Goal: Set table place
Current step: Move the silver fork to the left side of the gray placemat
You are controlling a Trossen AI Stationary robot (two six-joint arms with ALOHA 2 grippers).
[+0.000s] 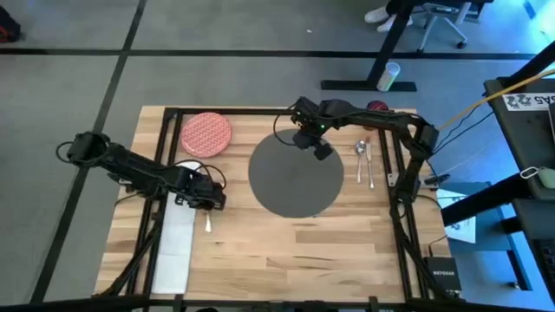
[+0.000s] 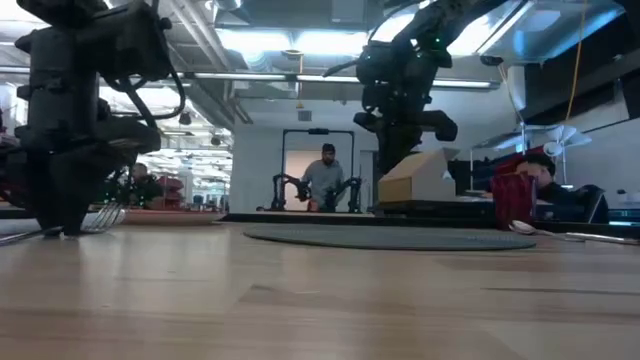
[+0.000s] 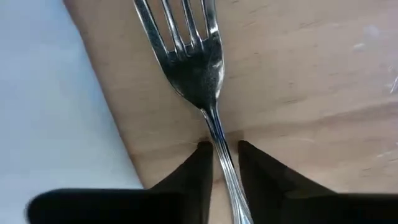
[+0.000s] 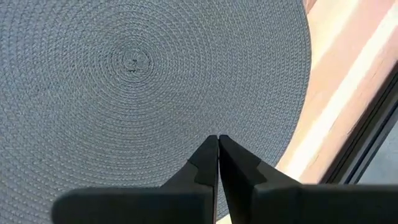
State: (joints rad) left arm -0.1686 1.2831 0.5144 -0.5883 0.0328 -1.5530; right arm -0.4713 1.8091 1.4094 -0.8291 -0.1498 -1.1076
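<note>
My left gripper (image 1: 208,199) stands low over the table's left part, slightly open around a silver fork (image 3: 193,68) that lies next to the white napkin (image 1: 176,247). The red patterned plate (image 1: 205,134) rests on the wood at the far left. The dark grey round mat (image 1: 295,178) lies flat in the middle. My right gripper (image 1: 317,146) hovers over the mat's far part, shut on nothing, well above it in the low view. A spoon (image 1: 360,159) and a knife (image 1: 370,165) lie right of the mat. The dark red cup (image 1: 377,107) stands at the far right. My left gripper has the fork's neck (image 3: 215,134), just behind the tines, between its two fingers (image 3: 200,155). The fingers come from above, pointing down, and stand on either side of the fork. The tines (image 2: 103,216) show close over the tabletop; the fork is not lifted.
The black frame (image 1: 401,182) runs along the table's edges. Bare wood (image 1: 295,260) spreads near the front edge. Beyond the table, a person (image 2: 327,178) sits in the room, and a cardboard box (image 2: 420,180) stands behind the mat.
</note>
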